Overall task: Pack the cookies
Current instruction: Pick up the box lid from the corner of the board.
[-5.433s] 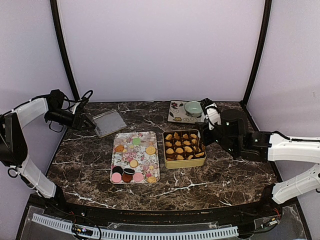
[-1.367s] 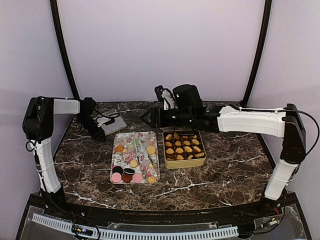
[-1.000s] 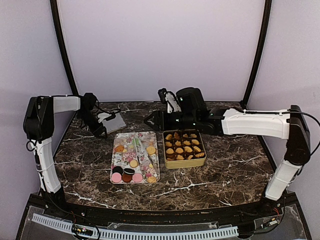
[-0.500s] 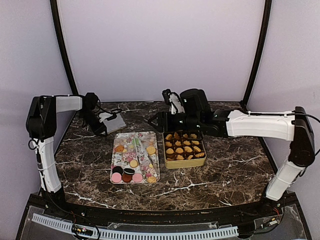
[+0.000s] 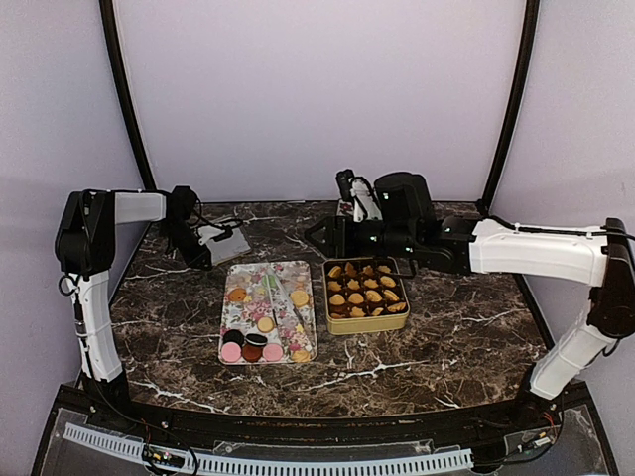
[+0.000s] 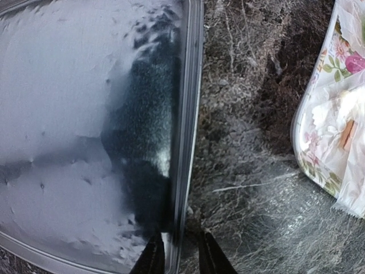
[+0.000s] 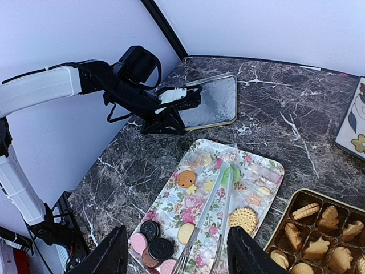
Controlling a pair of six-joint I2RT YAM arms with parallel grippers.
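Cookies point(image 5: 365, 291) fill the compartments of a gold tin point(image 5: 331, 322) right of centre. More cookies point(image 7: 186, 178) lie on a flowery tray point(image 5: 244, 274): an orange one, a tan patterned round, dark and pink discs point(image 5: 252, 348). My left gripper point(image 6: 178, 261) is at the back left, its two fingers pinching either side of the rim of the silver tin lid point(image 6: 68, 114), also the lid point(image 5: 226, 242) in the top view. My right gripper point(image 7: 178, 260) hangs open above the tray's far end, fingers wide apart and nothing between them. It appears as the right gripper point(image 5: 322, 236) from above.
Metal tongs point(image 7: 212, 212) lie lengthwise on the flowery tray among the cookies. A patterned mat point(image 7: 353, 123) sits at the back right, mostly hidden behind the right arm. Pale walls and black corner posts close in the marble table point(image 5: 446, 347).
The left fingers have closed in around the lid's rim. The right arm has drawn back to the right along the rear of the table, still open.
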